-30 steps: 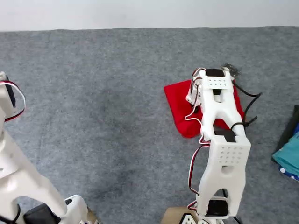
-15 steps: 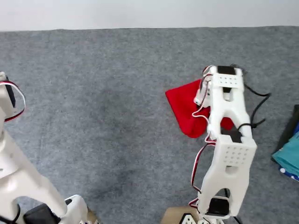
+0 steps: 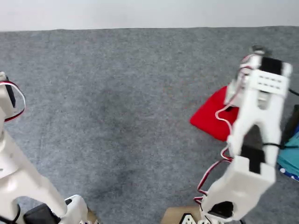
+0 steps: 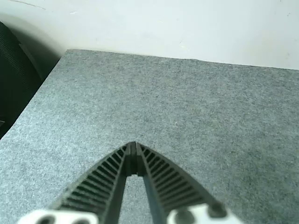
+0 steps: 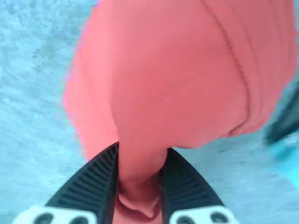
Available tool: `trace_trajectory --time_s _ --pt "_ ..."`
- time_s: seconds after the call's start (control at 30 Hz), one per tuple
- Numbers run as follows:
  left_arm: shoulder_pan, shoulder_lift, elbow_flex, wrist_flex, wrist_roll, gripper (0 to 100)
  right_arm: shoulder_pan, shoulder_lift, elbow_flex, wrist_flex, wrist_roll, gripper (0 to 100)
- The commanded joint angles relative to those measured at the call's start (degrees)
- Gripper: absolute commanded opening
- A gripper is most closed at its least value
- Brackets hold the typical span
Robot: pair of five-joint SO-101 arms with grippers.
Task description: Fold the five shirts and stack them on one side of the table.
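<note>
The right arm [image 3: 256,116] is built of white printed shells with rounded edges. Two of the shells carry a grid of small holes, and black servo blocks [image 3: 252,156] sit at the joints. A bundle of red, white and black cables [image 3: 211,171] loops along its side. The left arm [image 3: 21,179] has the same smooth white shells, with a thin red and black cable [image 3: 21,109] curling beside it. The left hand [image 4: 135,156] has two black fingers [image 4: 103,186], ribbed along their faces, on white bases with round holes. The right hand [image 5: 141,150] is made alike.
</note>
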Motion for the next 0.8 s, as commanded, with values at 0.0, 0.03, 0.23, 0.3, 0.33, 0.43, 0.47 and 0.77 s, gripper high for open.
trace_trajectory --time_s 0.0,0.03,0.23,0.3,0.33,0.43,0.47,0.77 --pt "-0.18 -1.41 -0.22 1.23 -0.26 0 5.67 -6.64 -3.08 0.75 7.47 1.0" --pt "-0.18 -1.41 -0.22 1.23 -0.26 0 7.16 -7.25 -3.08 0.75 8.44 1.0" --pt "-0.18 -1.41 -0.13 1.23 -0.26 0 15.25 -9.89 -3.16 0.22 17.67 1.0" --pt "-0.18 -1.41 -0.13 1.23 -0.26 0 17.89 -10.68 -3.16 -0.48 20.57 1.0" --pt "-0.18 -1.41 -0.13 1.23 -0.26 0 19.3 -11.03 -3.16 -1.01 21.36 1.0" --pt "-0.09 -1.32 -0.13 1.23 -0.26 0 22.9 -12.26 -3.16 -2.59 23.21 1.0" --pt "-0.09 -1.14 -0.13 1.23 -0.26 0 23.96 -12.62 -3.16 -3.03 24.09 1.0" --pt "-0.09 -0.79 -0.13 1.23 -0.26 0 33.01 -12.97 -3.16 -7.25 29.1 1.0"
